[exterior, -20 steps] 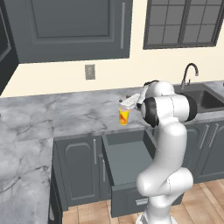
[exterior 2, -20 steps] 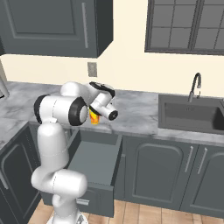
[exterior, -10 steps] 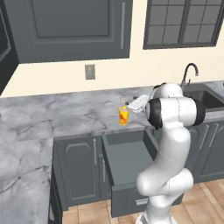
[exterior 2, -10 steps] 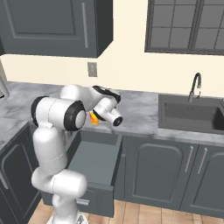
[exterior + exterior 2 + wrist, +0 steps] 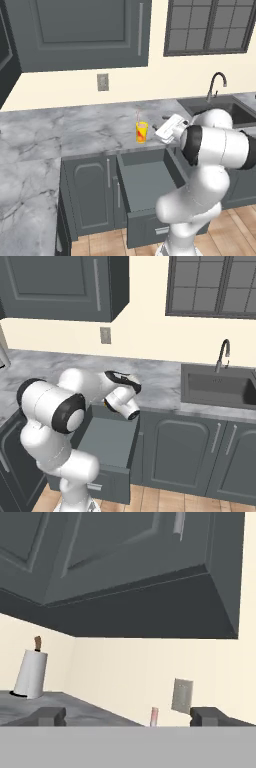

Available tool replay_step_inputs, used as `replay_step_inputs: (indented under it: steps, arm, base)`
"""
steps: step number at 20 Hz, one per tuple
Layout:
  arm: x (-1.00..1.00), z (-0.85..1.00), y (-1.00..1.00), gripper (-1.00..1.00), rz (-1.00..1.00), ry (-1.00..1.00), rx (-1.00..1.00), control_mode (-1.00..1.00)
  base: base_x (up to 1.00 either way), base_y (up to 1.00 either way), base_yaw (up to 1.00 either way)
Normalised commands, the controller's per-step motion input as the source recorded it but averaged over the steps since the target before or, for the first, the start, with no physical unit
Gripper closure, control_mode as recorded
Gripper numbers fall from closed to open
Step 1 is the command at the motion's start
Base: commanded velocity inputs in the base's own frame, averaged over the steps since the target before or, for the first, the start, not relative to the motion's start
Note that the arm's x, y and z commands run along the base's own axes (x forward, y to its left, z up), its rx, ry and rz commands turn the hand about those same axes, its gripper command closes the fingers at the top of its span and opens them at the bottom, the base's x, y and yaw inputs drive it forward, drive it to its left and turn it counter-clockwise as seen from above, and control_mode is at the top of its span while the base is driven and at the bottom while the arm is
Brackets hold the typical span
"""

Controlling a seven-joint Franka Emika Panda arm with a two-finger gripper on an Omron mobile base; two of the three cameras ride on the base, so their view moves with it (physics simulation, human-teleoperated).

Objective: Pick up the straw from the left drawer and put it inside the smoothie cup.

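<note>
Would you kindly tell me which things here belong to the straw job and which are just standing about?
Job: straw, standing in the smoothie cup; open left drawer; open gripper.
Standing about: paper towel roll, faucet, sink, wall outlet.

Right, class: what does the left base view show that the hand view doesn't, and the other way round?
The left base view adds the smoothie cup, the open left drawer and the faucet. The hand view adds a paper towel roll on the counter. Both share the wall outlet, the upper cabinet and the straw.
</note>
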Motion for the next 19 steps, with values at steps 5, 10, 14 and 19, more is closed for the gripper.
replay_step_inputs:
  steps: [5, 10, 14, 19]
  arm:
    - [-0.78, 0.61, -0.14, -1.0, 0.0, -0.1, 0.0, -1.0]
    - [-0.73, 0.58, -0.23, -1.0, 0.0, -0.15, 0.0, -1.0]
    - [-0.64, 0.08, -0.51, -1.0, 0.02, -0.25, 0.01, -1.0]
    - [-0.37, 0.0, -0.52, -1.0, 0.12, -0.05, 0.01, -1.0]
  base:
    - [0.0, 0.0, 0.0]
    - [0.0, 0.0, 0.0]
    - [0.0, 0.0, 0.0]
    - [0.0, 0.0, 0.0]
